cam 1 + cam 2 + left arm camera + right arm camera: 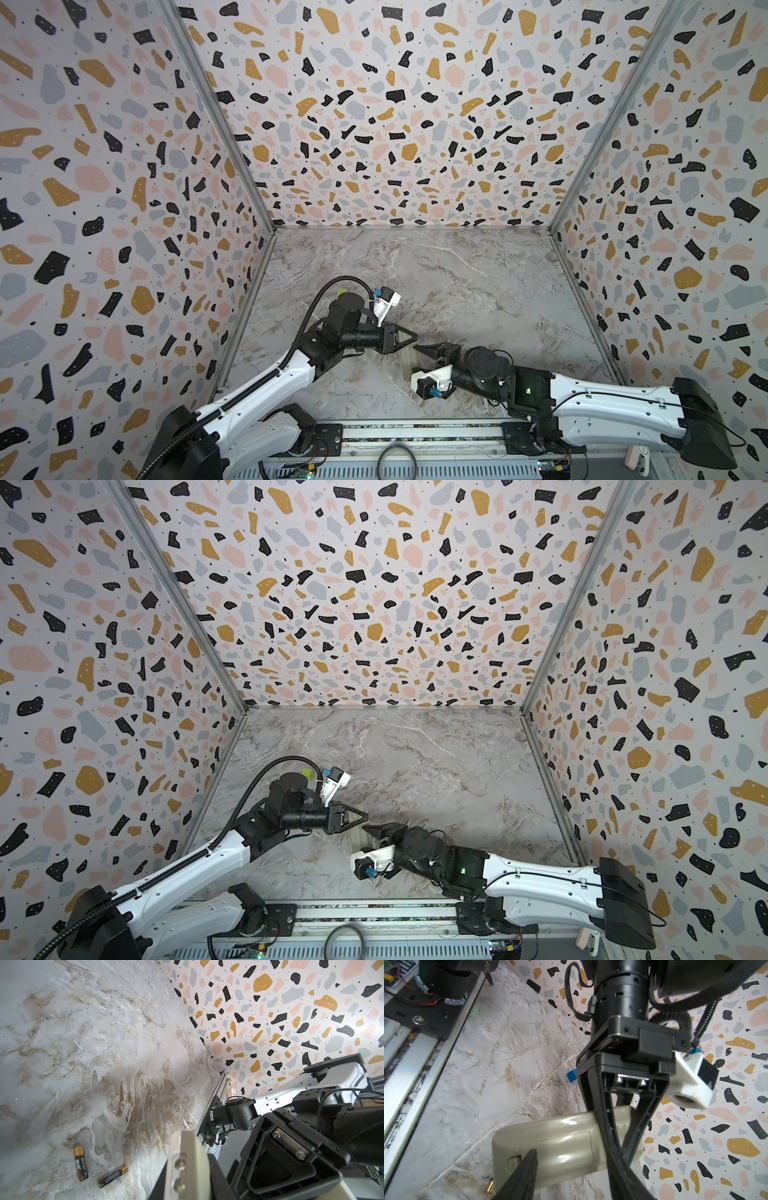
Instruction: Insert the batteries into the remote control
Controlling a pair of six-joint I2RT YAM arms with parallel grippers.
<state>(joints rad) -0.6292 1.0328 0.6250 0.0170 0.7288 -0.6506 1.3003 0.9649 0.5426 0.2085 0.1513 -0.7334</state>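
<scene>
Clamped remote [560, 1142] in clenched left end effector [415, 336] above desk [457, 270]. Set right end effector [428, 350] part open, one finger [527, 1167] touching remote's back. Found batteries [81, 1165] lying loose on desk.

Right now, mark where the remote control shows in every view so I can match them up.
In both top views: remote control, a pale sliver low in the middle, at the left gripper's tip.
Left wrist: remote control close up, end-on.
Right wrist: remote control, its plain beige back facing the camera.
Shared landmark: the left gripper, shut on one end of it.
</scene>
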